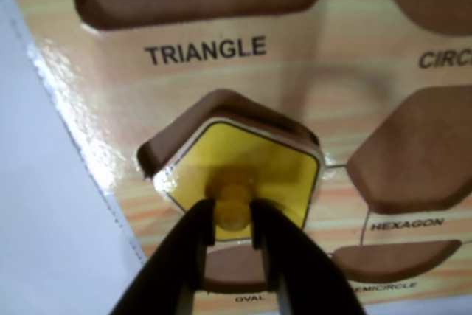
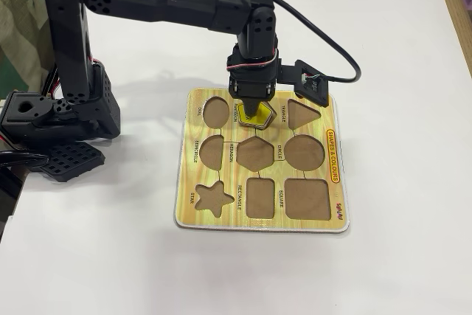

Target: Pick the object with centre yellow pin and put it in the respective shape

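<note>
Claw (image 1: 234,219) pinches glossy pentagon's (image 1: 284,171) peg (seemingly tilted).

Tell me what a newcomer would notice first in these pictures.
The yellow pentagon piece stands out: it sits tilted, partly inside its recess, in the wrist view. The black pincer is shut on the piece's yellow pin. In the fixed view, the wooden shape board lies on the white table with its other recesses empty.

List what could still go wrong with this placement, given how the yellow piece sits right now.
1. The yellow piece sits tilted in its cut-out, one edge raised over the rim; released now, it may stay cocked instead of dropping flat.
2. The gripper is closed on the small pin; pushing down at an angle could slip off it.
3. Pressing on a jammed piece might shift the board on the smooth table.
</note>
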Action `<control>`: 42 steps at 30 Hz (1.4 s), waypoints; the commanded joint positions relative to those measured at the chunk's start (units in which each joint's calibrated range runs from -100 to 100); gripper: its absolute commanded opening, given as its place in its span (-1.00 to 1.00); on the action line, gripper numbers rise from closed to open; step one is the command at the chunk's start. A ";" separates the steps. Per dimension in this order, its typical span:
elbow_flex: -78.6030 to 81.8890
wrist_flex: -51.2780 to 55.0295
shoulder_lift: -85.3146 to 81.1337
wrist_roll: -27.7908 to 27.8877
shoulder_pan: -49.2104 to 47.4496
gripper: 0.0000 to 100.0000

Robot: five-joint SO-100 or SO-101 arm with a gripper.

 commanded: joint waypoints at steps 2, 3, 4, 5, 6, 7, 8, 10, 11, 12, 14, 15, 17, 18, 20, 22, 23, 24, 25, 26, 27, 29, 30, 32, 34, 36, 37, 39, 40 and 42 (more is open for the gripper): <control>-3.51 -0.52 -1.70 -0.36 -1.37 -0.89; -3.51 -0.52 -1.70 -0.41 -1.37 -0.89; -3.51 -0.52 -1.70 -0.41 -1.37 -0.89; -3.51 -0.52 -1.70 -0.41 -1.37 -0.89; -3.51 -0.52 -1.70 -0.41 -1.37 -0.89; -3.60 -0.52 -1.79 -0.41 -1.37 -0.89; -3.60 -0.52 -1.79 -0.41 -1.37 -0.89; -3.60 -0.61 -1.79 -0.46 -1.37 -0.89; -3.78 -0.61 -1.79 -0.46 -1.37 -0.89; -4.32 -0.61 -1.79 -0.46 -1.37 -0.89; -5.40 -0.61 -1.79 -0.46 -1.37 -0.89; -5.49 -0.61 -1.79 -0.46 -1.37 -0.89; -5.49 -0.61 -1.79 -0.46 -1.37 -0.89; -5.49 -0.61 -1.79 -0.46 -1.37 -0.89; -5.49 -0.61 -1.95 -0.46 -1.47 -0.89; -4.68 -0.52 -4.30 -0.46 -1.47 -0.89; -4.23 -0.52 -5.97 -0.46 -1.37 -0.89; -3.78 -0.35 -7.48 -0.41 -1.27 -0.89; -2.79 -0.52 -8.65 -0.41 -1.17 -0.89; -1.35 -0.52 -10.15 -0.41 -0.98 -0.89; -0.27 -0.52 -11.16 -0.41 -0.69 -0.89; 1.62 -0.52 -12.75 -0.41 -0.30 -0.89; 2.43 -0.52 -13.50 -0.41 -0.20 -0.89; 3.42 -0.52 -15.09 -0.41 -0.20 -0.89; 4.14 -0.52 -16.85 -0.41 -0.20 -0.89; 5.40 -0.52 -18.61 -0.41 -0.20 -0.89; 6.12 -0.52 -19.36 -0.41 -0.10 -0.89; 7.91 -0.52 -21.20 -0.41 -0.10 -0.89; 9.08 -0.52 -22.20 -0.41 0.00 -0.89; 11.24 -0.52 -24.13 -0.41 0.00 -0.89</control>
